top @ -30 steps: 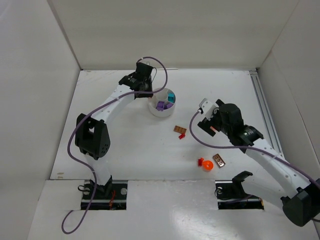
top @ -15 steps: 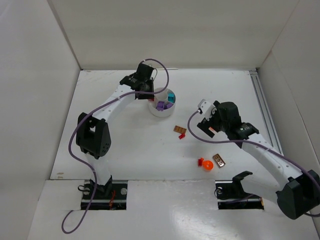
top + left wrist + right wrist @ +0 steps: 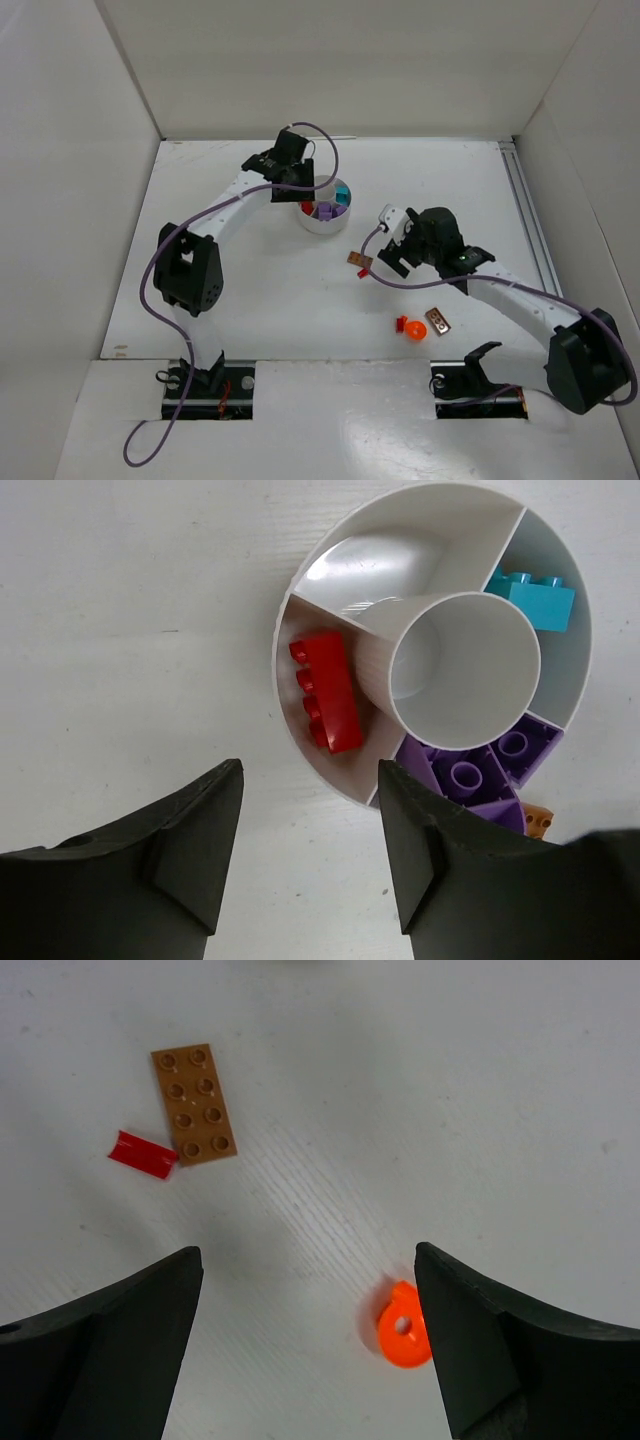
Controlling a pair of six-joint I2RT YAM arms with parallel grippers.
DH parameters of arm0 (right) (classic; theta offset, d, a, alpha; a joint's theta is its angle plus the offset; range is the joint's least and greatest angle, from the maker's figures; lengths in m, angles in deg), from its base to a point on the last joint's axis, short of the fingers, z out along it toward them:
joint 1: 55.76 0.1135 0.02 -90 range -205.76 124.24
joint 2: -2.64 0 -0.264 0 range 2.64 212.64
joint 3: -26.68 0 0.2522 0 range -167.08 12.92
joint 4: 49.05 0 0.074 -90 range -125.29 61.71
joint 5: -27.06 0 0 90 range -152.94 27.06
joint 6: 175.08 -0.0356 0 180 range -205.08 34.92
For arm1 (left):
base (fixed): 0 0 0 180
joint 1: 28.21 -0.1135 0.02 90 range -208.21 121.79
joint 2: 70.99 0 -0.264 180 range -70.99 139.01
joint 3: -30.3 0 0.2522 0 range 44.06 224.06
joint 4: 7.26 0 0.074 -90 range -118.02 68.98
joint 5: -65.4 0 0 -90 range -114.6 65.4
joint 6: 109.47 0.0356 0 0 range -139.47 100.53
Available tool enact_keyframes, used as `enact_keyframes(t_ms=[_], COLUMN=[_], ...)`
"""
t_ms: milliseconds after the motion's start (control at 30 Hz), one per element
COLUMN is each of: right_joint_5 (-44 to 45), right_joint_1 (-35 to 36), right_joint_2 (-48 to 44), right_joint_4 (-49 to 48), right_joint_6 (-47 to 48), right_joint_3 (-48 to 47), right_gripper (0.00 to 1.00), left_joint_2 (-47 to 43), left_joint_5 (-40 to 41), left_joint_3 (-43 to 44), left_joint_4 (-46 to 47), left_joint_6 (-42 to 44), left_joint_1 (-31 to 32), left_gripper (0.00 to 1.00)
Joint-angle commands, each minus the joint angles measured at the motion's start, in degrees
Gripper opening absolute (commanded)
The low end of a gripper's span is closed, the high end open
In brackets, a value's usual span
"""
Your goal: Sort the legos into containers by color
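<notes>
Moved: spread right claw [image 3: 305,1260] swung toward flat brown studded plate [image 3: 193,1104].
Left claw [image 3: 310,780]: spread, empty.
Risk: snagging adjacent red sliver [image 3: 142,1153].

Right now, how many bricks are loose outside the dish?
5. A brown plate and a small red piece lie side by side by the right gripper; an orange ring, a red bit beside it and a brown brick sit nearer the bases. More may be hidden.

The dish [image 3: 400,540] is white, holding a red brick [image 3: 328,690], a teal brick [image 3: 535,595] and purple bricks [image 3: 470,770]. The white table [image 3: 400,1110] bears a brown plate [image 3: 194,1104], a red sliver [image 3: 142,1154] and an orange ring [image 3: 405,1325].
</notes>
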State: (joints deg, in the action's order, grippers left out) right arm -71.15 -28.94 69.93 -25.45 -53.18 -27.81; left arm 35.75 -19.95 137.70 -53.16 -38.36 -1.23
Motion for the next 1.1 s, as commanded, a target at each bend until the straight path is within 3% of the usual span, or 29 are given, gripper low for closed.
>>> enact_keyframes(t_ms=[0,100,267,533,833,1067], right_joint_5=[-0.6,0.8,6.8,11.5,18.2,21.7], right_joint_1=[2.8,4.5,7.9,11.2,16.9,18.7], right_joint_2=[3.2,5.9,8.8,12.0,18.1,23.1], right_joint_4=[-7.3,-10.1,-13.0,-18.4,-19.8,-19.8], right_joint_6=[-3.7,-6.9,-15.8,-33.4,-42.3,-46.1], right_joint_3=[0.5,1.2,3.0,6.4,3.4,1.8], right_gripper=[0.91,0.88,0.87,0.89,0.88,0.78], left_joint_2=[-6.5,-9.8,-17.9,-32.0,-40.7,-43.1], left_joint_5=[-0.1,0.7,3.4,6.5,4.5,4.5], left_joint_3=[-1.0,-2.1,-8.8,-19.9,-30.0,-32.5], left_joint_4=[1.4,1.4,2.7,5.2,6.9,5.9], left_joint_6=[0.5,-0.1,-3.4,-11.5,-17.0,-17.6], left_joint_1=[0.1,0.1,0.1,0.1,0.6,1.1], left_gripper=[0.53,0.58,0.75,0.86,0.86,0.86])
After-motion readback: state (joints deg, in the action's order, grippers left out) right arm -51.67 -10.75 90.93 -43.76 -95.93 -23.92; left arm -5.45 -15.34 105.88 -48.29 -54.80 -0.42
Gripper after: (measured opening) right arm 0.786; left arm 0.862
